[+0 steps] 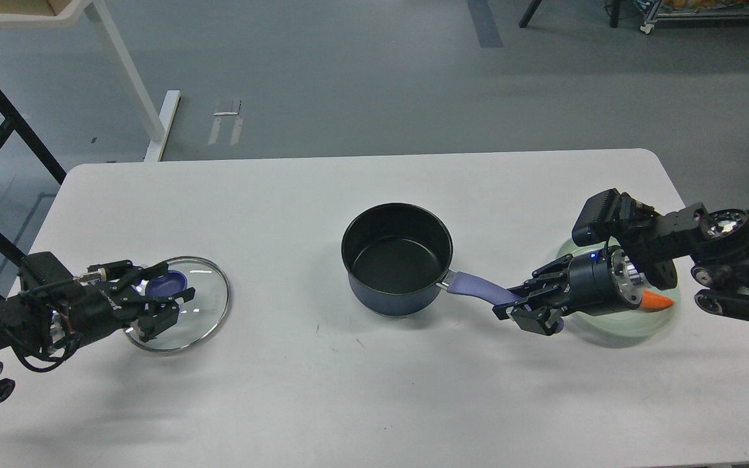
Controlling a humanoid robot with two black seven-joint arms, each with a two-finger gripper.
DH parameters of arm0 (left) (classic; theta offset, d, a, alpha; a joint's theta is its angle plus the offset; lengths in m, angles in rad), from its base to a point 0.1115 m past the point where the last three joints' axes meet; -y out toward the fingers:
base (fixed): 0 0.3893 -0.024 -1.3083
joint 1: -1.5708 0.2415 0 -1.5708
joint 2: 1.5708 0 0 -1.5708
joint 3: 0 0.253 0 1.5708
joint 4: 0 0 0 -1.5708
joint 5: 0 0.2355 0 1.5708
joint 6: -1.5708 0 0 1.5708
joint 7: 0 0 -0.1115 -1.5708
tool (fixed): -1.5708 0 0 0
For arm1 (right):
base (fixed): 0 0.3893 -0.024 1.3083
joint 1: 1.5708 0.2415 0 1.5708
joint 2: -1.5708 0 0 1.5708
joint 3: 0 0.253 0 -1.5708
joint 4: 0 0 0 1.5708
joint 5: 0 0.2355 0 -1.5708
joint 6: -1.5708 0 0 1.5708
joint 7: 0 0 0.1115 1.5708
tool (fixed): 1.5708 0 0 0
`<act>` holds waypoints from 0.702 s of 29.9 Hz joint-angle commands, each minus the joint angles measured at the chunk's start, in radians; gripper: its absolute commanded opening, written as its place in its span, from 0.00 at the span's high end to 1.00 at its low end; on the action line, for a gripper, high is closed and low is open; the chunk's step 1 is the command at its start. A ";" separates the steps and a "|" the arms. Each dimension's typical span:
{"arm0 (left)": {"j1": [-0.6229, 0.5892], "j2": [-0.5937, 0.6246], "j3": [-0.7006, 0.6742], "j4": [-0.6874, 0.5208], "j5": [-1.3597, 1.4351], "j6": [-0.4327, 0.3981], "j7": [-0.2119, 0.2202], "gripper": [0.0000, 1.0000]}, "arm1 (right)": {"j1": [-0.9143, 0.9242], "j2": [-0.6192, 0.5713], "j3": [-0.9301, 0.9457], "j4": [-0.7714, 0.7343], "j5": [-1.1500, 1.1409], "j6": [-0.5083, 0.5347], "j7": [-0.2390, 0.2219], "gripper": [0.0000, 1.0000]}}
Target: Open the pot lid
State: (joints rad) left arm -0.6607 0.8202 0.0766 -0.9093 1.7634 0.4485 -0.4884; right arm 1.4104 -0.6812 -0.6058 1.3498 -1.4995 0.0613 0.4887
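The pot [395, 260], a dark navy saucepan with a black inside, stands uncovered at the table's middle, and its purple-blue handle [475, 287] points right. My right gripper [519, 308] is shut on the end of that handle. The lid [209, 305], clear glass with a metal rim, lies flat on the table at the left, well apart from the pot. My left gripper [168, 294] reaches over the lid with a finger on each side of the purple-blue knob [166, 285]. The fingers look slightly apart from the knob, so the gripper reads as open.
A pale green glass plate [615, 325] lies under my right wrist, with an orange carrot-like piece [658, 301] on it. The white table [374, 390] ends at rounded edges. Beyond its far edge are the grey floor and a white desk leg [129, 78].
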 commanded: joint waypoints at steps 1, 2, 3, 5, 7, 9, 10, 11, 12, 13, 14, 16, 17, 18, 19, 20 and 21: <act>-0.002 -0.001 0.000 0.000 -0.010 -0.001 0.000 0.23 | -0.002 0.000 0.001 0.000 0.001 -0.006 0.000 0.68; -0.002 -0.001 -0.001 -0.002 -0.015 -0.001 0.000 0.19 | -0.002 0.000 0.000 0.000 0.001 -0.009 0.000 0.68; -0.002 -0.001 -0.001 -0.002 -0.024 -0.001 0.000 0.17 | -0.002 0.000 0.000 0.000 0.001 -0.012 0.000 0.68; -0.007 -0.001 -0.001 -0.008 -0.041 -0.001 0.000 0.11 | -0.002 -0.005 0.000 0.000 0.001 -0.014 0.000 0.68; -0.016 0.004 -0.003 -0.019 -0.073 -0.007 0.000 0.04 | -0.002 -0.005 0.001 0.000 0.001 -0.014 0.000 0.68; -0.025 0.005 -0.011 -0.040 -0.134 -0.011 0.000 0.02 | -0.004 -0.005 0.001 0.000 0.001 -0.014 0.000 0.68; -0.036 0.007 -0.012 -0.054 -0.180 -0.016 0.000 0.02 | -0.002 -0.005 0.001 0.000 0.001 -0.014 0.000 0.68; -0.055 0.010 -0.011 -0.068 -0.233 -0.030 0.000 0.02 | -0.002 -0.005 0.000 0.000 0.001 -0.014 0.000 0.68; -0.075 0.013 -0.009 -0.080 -0.280 -0.046 0.000 0.02 | -0.002 -0.005 0.000 0.000 0.001 -0.014 0.000 0.68; -0.094 0.016 -0.009 -0.088 -0.323 -0.068 0.000 0.02 | -0.002 -0.005 0.000 0.000 0.001 -0.014 0.000 0.68; -0.115 0.017 -0.015 -0.097 -0.376 -0.100 0.000 0.02 | -0.002 -0.006 0.000 0.002 0.001 -0.014 0.000 0.68; -0.160 0.020 -0.023 -0.103 -0.503 -0.170 0.000 0.02 | -0.002 -0.008 0.000 0.002 0.001 -0.014 0.000 0.68; -0.187 0.020 -0.028 -0.105 -0.591 -0.210 0.000 0.02 | -0.002 -0.008 0.000 0.002 0.001 -0.014 0.000 0.68; -0.210 0.020 -0.032 -0.105 -0.676 -0.243 0.000 0.02 | -0.002 -0.008 0.000 0.002 0.001 -0.014 0.000 0.68; -0.235 0.020 -0.041 -0.105 -0.784 -0.284 0.000 0.02 | -0.002 -0.008 0.000 0.002 0.001 -0.014 0.000 0.68; -0.250 0.019 -0.046 -0.103 -0.882 -0.319 0.000 0.01 | -0.004 -0.006 0.001 0.002 0.001 -0.014 0.000 0.68; -0.264 0.019 -0.051 -0.103 -0.995 -0.361 0.000 0.01 | -0.004 -0.008 0.001 0.002 0.001 -0.014 0.000 0.68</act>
State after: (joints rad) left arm -0.8781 0.8401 0.0396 -1.0128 1.0371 0.1897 -0.4886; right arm 1.4077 -0.6885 -0.6058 1.3514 -1.4986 0.0474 0.4886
